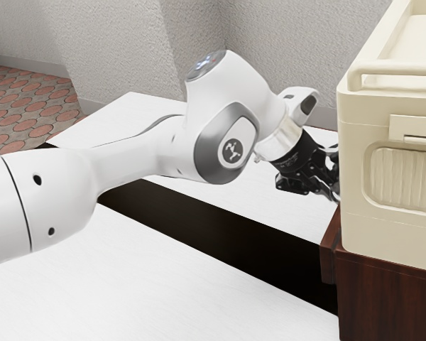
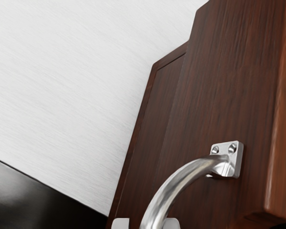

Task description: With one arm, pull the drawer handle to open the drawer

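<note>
Gripper (image 2: 146, 223): parted wider than straddled handle (image 2: 178, 182), unclamped, apparently for pulling.
Cabinet (image 1: 383, 305): gripper's four o'clock, exterior view.

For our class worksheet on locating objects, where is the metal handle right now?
In the wrist view, the metal handle juts from the dark wooden front, on the side facing the end effector.

Silver handle (image 2: 181, 179), one end cut off
</note>
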Tool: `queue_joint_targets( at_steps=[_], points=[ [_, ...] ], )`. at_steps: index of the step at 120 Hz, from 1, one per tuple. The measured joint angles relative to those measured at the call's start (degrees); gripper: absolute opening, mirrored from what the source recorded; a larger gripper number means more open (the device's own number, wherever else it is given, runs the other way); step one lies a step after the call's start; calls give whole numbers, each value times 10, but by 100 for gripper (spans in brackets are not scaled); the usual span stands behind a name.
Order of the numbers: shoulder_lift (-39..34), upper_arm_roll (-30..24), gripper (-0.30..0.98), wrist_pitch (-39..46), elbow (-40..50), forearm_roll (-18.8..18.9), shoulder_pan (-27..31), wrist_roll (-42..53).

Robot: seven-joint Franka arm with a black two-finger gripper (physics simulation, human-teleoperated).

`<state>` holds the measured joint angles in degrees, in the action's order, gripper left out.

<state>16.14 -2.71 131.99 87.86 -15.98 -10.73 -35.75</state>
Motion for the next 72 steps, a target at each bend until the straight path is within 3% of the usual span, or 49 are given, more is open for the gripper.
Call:
queue_joint_targets(
  at_steps=[72],
  points=[
    [-27, 20, -10, -2, 34, 6, 2, -9]
  ],
)
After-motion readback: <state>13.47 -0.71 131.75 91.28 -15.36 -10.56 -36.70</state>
